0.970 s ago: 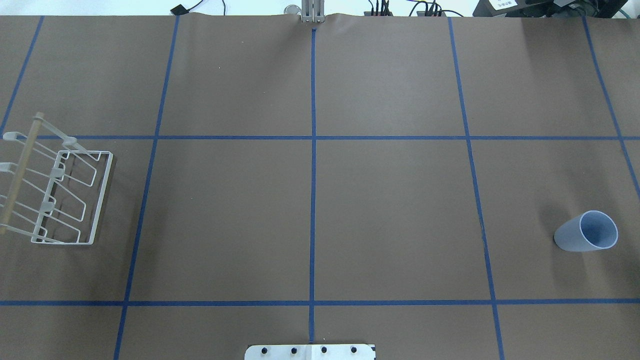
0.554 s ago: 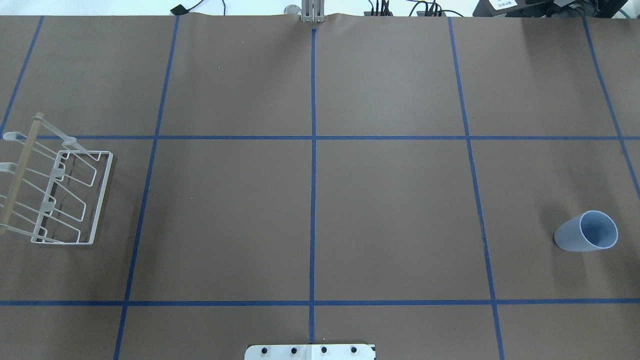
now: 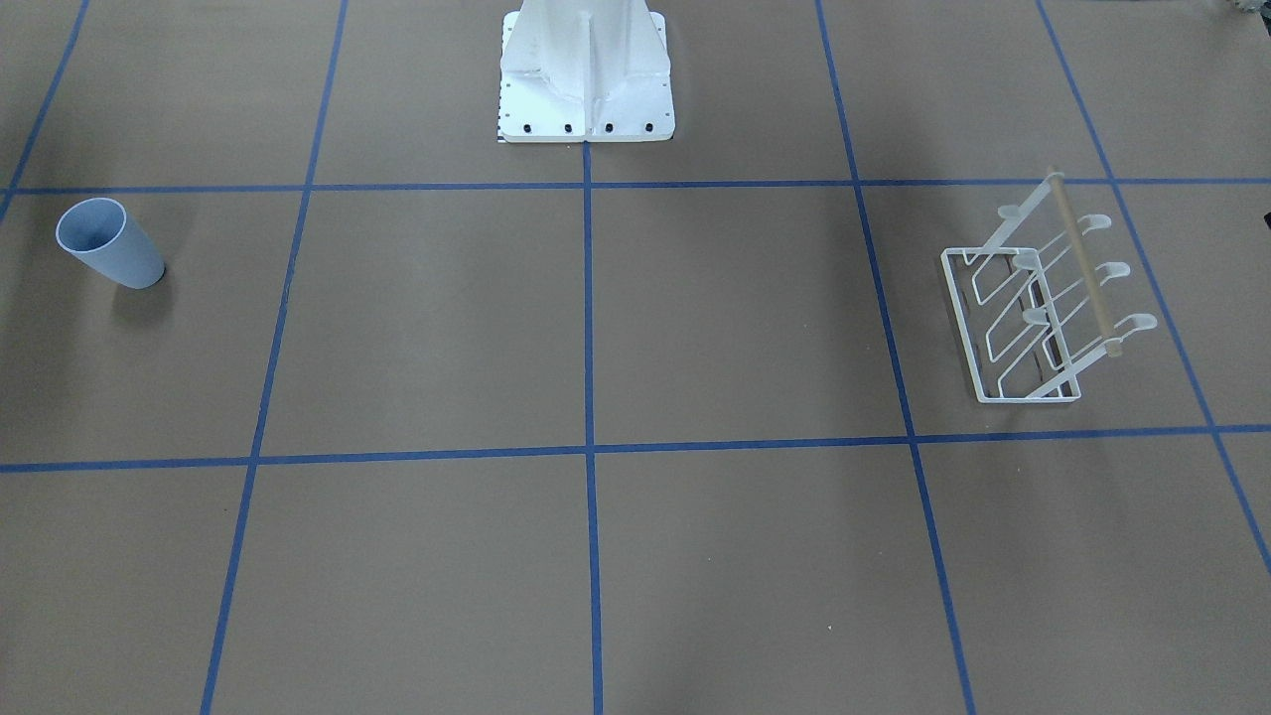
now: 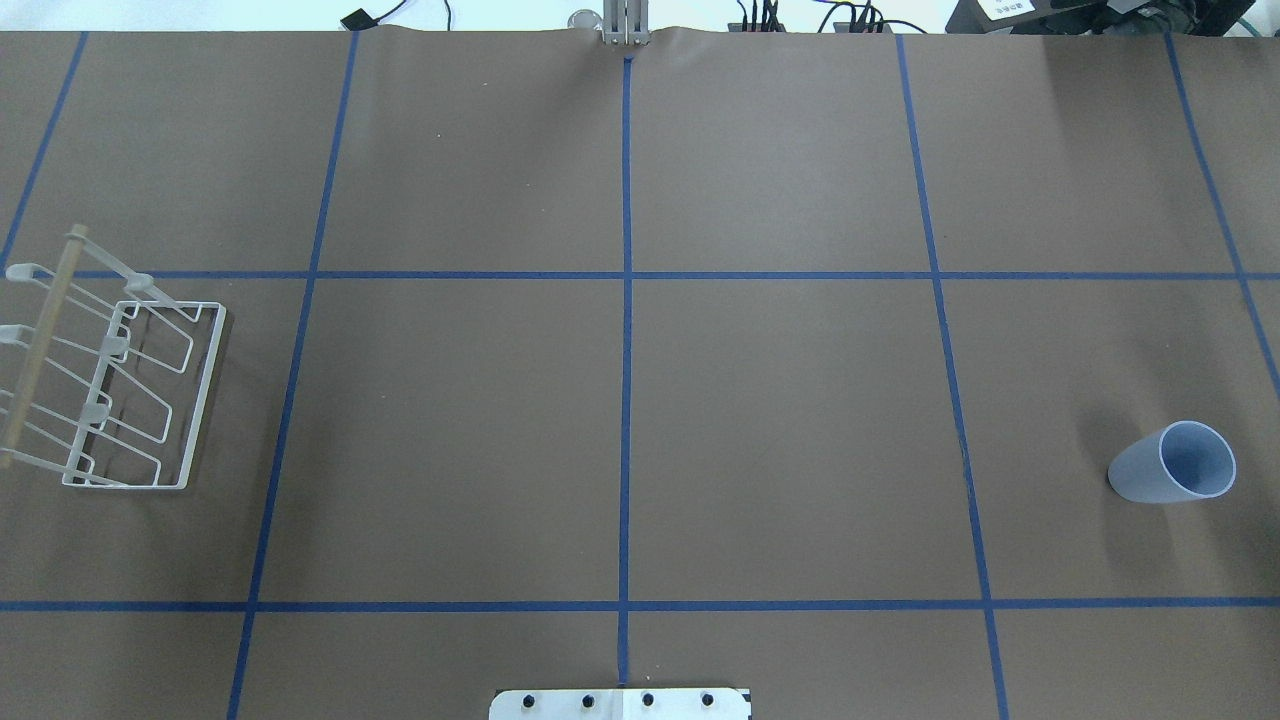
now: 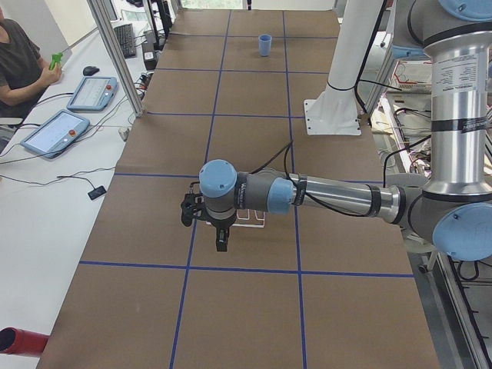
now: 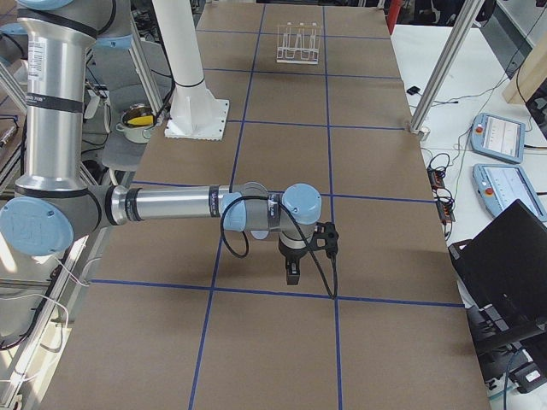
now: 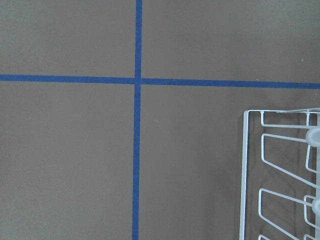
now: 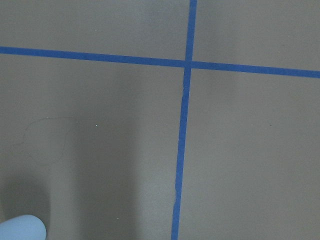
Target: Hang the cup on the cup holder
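Across-the-table view: shows the cup (image 3: pixel 107 246) upright on the brown table (image 3: pixel 695 328), rim up, well off to the robot's right of the white base (image 3: pixel 586 70). Puts the cup holder (image 3: pixel 1086 266) about as far off on the base's left side, pegs slanting up past a wooden bar. Nothing touching either.

Overhead view: same layout, cup (image 4: pixel 1165 468) far right of the base (image 4: pixel 620 703), holder (image 4: pixel 203 400) far left.

Left-end view: left gripper (image 5: pixel 222 240) hanging over the table near the holder (image 5: pixel 250 219), out on the left side of the base (image 5: pixel 338 84). Cannot tell whether wide or narrow. Cup (image 5: pixel 264 44) small, well beyond the base.

Right-end view: right gripper (image 6: pixel 292 272) pointing down over the table, out on the right side of the base (image 6: pixel 192 77). Finger spread impossible to judge. Holder (image 6: pixel 298 43) far beyond the base.

Left wrist view: looks straight down on a corner of the holder (image 7: pixel 244 170), beside crossing blue tape lines (image 7: pixel 136 80).

Right wrist view: catches a sliver of the cup (image 8: pixel 20 229) at the lower left.
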Controlling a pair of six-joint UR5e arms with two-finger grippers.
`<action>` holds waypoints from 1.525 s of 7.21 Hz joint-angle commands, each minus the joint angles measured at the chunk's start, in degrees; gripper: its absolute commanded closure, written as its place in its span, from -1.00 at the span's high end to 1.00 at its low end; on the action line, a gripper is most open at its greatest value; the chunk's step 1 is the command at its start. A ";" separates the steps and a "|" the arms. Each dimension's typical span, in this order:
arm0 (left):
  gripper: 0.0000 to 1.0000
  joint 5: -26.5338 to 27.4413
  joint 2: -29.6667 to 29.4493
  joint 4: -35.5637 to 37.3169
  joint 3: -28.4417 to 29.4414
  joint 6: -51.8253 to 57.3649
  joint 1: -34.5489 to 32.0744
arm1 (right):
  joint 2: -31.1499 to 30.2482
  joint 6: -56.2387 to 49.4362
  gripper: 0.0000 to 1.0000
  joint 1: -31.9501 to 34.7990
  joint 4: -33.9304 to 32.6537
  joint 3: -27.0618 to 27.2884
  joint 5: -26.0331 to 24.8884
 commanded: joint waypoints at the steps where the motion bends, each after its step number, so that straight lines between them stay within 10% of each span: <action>1: 0.97 0.04 -0.21 -1.56 0.02 -0.04 0.16 | -0.04 -0.13 1.00 -0.33 0.19 0.53 2.44; 5: 0.97 -0.05 -0.21 -1.66 -0.07 -0.13 0.17 | -3.54 2.85 1.00 -4.89 0.97 8.32 0.96; 9: 0.97 -0.13 -0.20 -1.66 -0.07 -0.04 0.17 | -14.44 19.68 1.00 -14.01 27.12 9.06 -0.72; 11: 0.97 -0.05 -0.21 -1.66 -0.06 -0.04 0.17 | -14.72 20.09 1.00 -19.73 29.10 9.76 -6.67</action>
